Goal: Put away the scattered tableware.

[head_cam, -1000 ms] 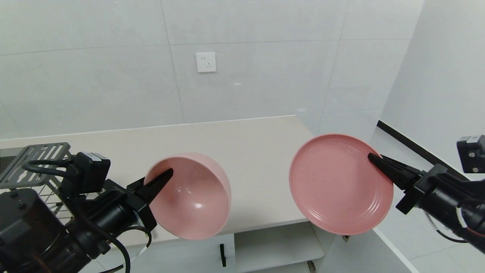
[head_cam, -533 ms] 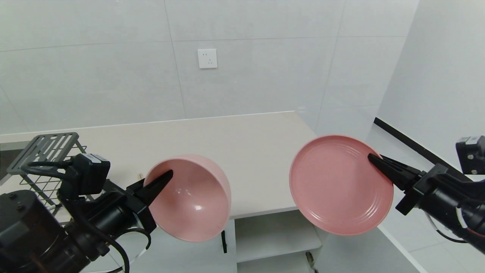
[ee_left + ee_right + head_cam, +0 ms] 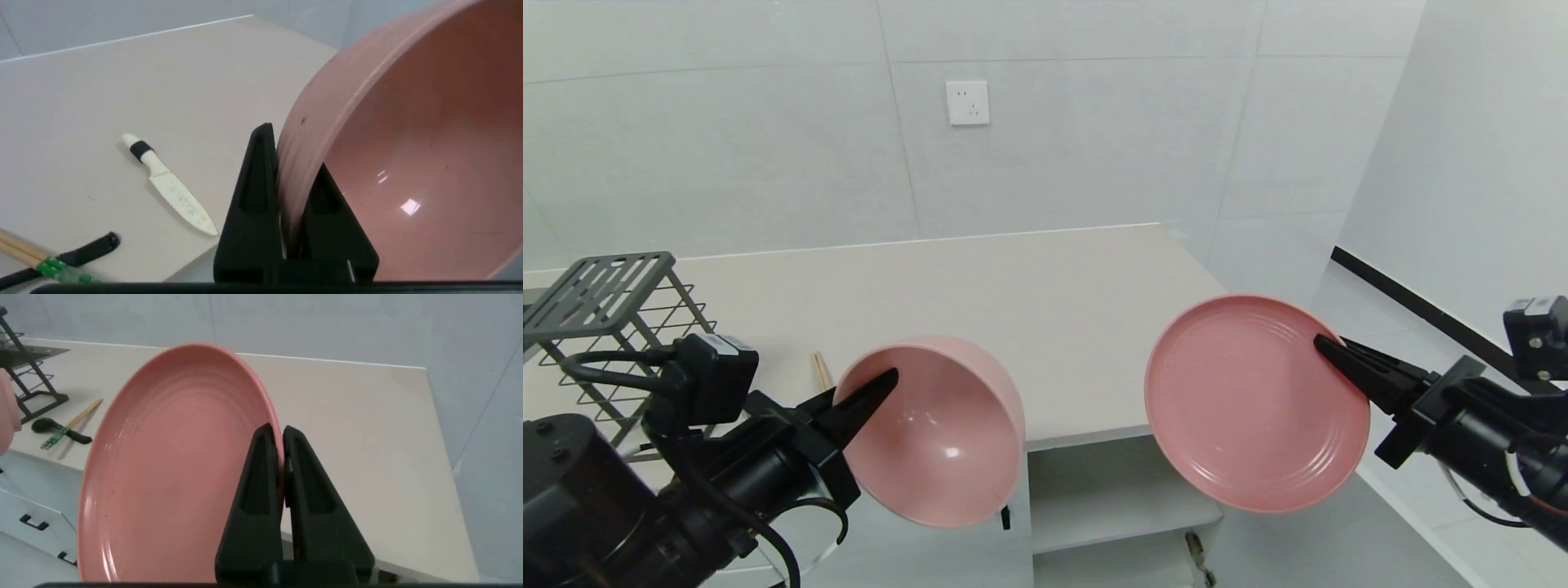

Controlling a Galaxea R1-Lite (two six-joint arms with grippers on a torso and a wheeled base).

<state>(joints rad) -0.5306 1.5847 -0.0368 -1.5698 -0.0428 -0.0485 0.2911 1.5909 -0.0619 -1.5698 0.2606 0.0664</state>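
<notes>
- My left gripper point(image 3: 888, 378): jaws clamped on the rim of the pink bowl point(image 3: 947, 441), tilted over the counter point(image 3: 1029, 310) front edge.
- My right gripper point(image 3: 1325, 344): jaws clamped on the rim of the pink plate point(image 3: 1241, 408), off the counter's front right corner.

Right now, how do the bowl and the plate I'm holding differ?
The bowl is deep and smooth inside; the plate is shallow, with rings near its rim. The bowl hangs from the left gripper at the front edge of the counter; the plate hangs from the right gripper, near the counter's right end. Both are pink, pinched at the rim and tipped up on edge.
</notes>
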